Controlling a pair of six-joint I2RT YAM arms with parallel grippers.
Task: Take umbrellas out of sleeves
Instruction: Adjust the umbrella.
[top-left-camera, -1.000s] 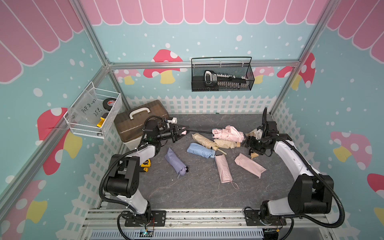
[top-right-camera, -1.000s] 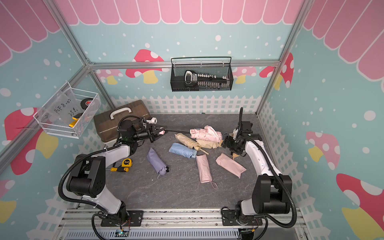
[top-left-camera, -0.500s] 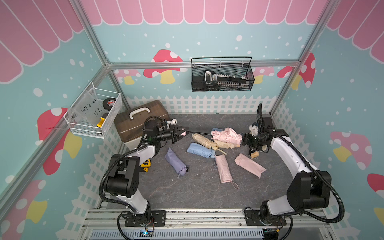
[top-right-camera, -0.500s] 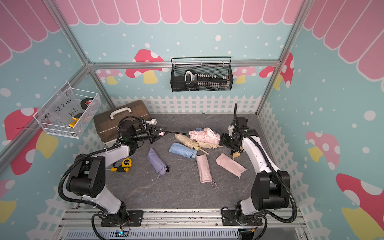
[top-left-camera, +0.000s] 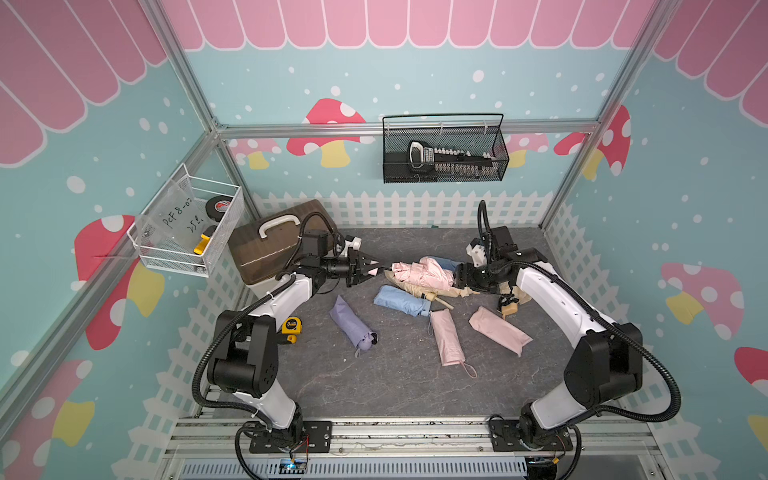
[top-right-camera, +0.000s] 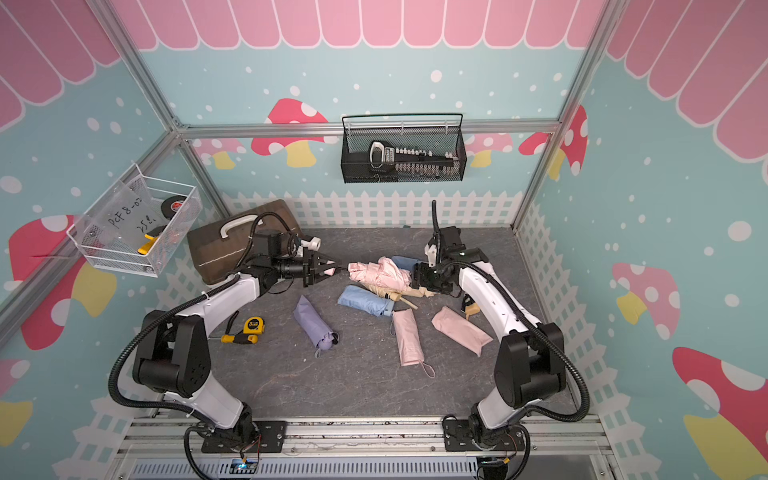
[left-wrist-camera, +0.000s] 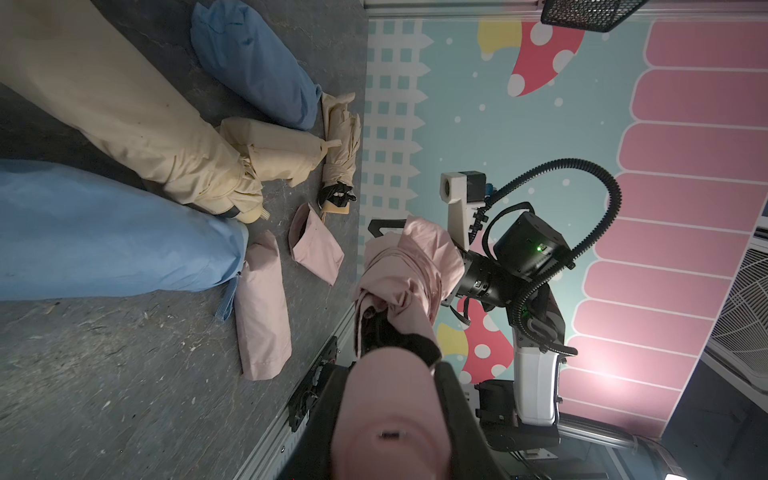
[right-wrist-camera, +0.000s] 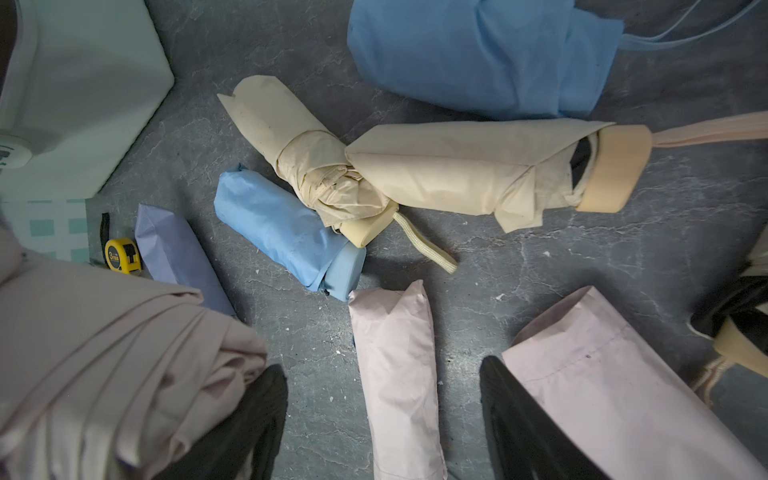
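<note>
In both top views the left gripper (top-left-camera: 369, 268) (top-right-camera: 327, 268) pinches the stubby handle of the pink umbrella (top-left-camera: 419, 272) (top-right-camera: 380, 272). A thin dark shaft runs from that handle to the bunched pink canopy. The canopy lies over the beige umbrellas (top-left-camera: 434, 293) at the back of the grey table (top-left-camera: 374, 386). The right gripper (top-left-camera: 459, 277) (top-right-camera: 415, 276) sits against the canopy's far end.

Nearer the robot, and apart from both grippers, lie four sleeves:
- a lilac sleeve (top-left-camera: 351, 324) with a handle showing at its end
- a blue sleeve (top-left-camera: 401, 300)
- a looped pink sleeve (top-left-camera: 446, 337) with a cord at its tip
- a flat pink sleeve (top-left-camera: 498, 330)

A brown toolbox (top-left-camera: 270, 245) stands behind the left arm, and a yellow tape measure (top-left-camera: 291, 324) lies beside that arm.

In the left wrist view the pink handle (left-wrist-camera: 390, 415) is clamped between the black jaws. The canopy (left-wrist-camera: 407, 270) stretches away toward the right arm. Its folds drape over the right gripper, so only one of that gripper's fingers (left-wrist-camera: 382, 223) shows. The flat pink sleeve (left-wrist-camera: 316, 245) has an open, dark mouth.

In the right wrist view the right gripper (right-wrist-camera: 384, 370) has its fingers (right-wrist-camera: 249, 415) spread wide. The gap between them shows only bare table and the looped pink sleeve (right-wrist-camera: 395, 374). Pink canopy fabric (right-wrist-camera: 104, 353) is bunched against one finger, with none of it visible in the gap. Two beige umbrellas (right-wrist-camera: 478, 174) lie beyond with their sleeves still on. The blue sleeve (right-wrist-camera: 286, 241) touches one of them.
</note>
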